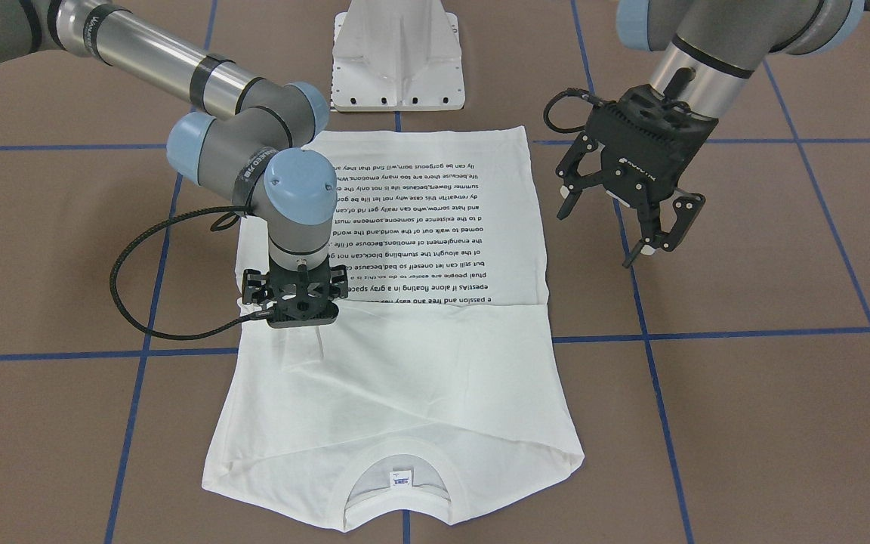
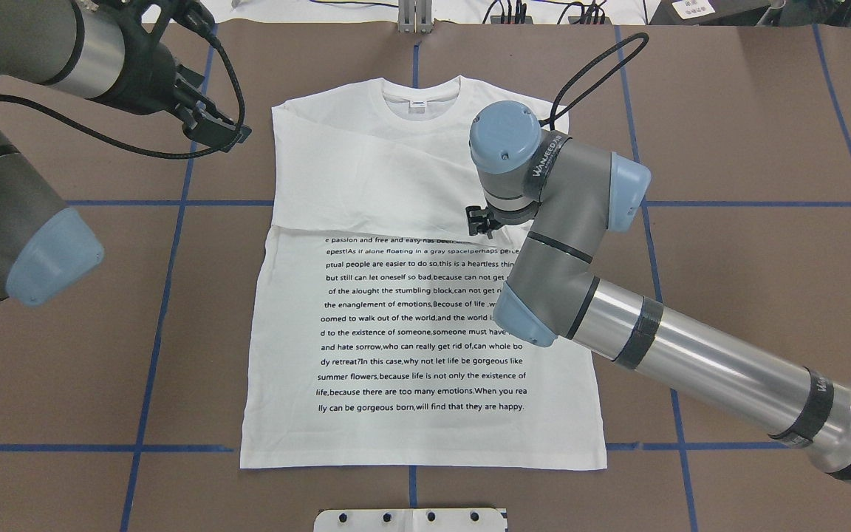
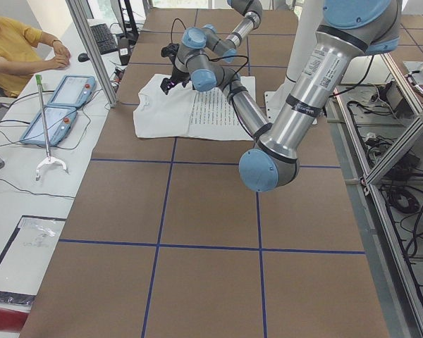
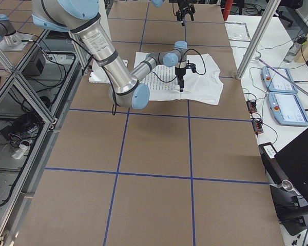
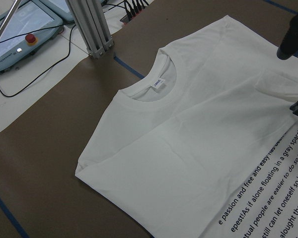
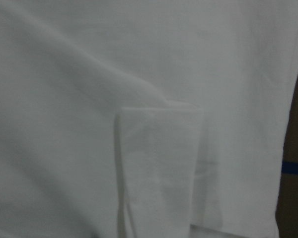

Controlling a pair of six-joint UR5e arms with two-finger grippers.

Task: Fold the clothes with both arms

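Right pincer is down on the white long-sleeved cotton T-shirt, pointing straight at the cloth. Its fingers are wide open. Directly under it, in the wrist view, a sleeve cuff lies flat on the chest, no fingers in shot. Just on its robot side starts the block of small black text. On its far side the sleeves lie across the chest, then comes the ribbed round collar at the end away from the robot. The shirt is flat and face up on the brown bench, which is crossed by blue tape lines.

Left pincer has its jaws wide and holds nothing. It hangs over bare bench just off the shirt's side edge, well apart from the right one.

My read: the sleeve tuck is about done and the body fold is not yet made.
- Lift the right pincer straight up, so the cuff isn't dragged off the chest.
- Then each pincer takes the matching corner on its own side, with the same layers.
- Lift level and carry together, or the fold skews.
- Keep the cloth short of the white pedestal base beyond the hem.
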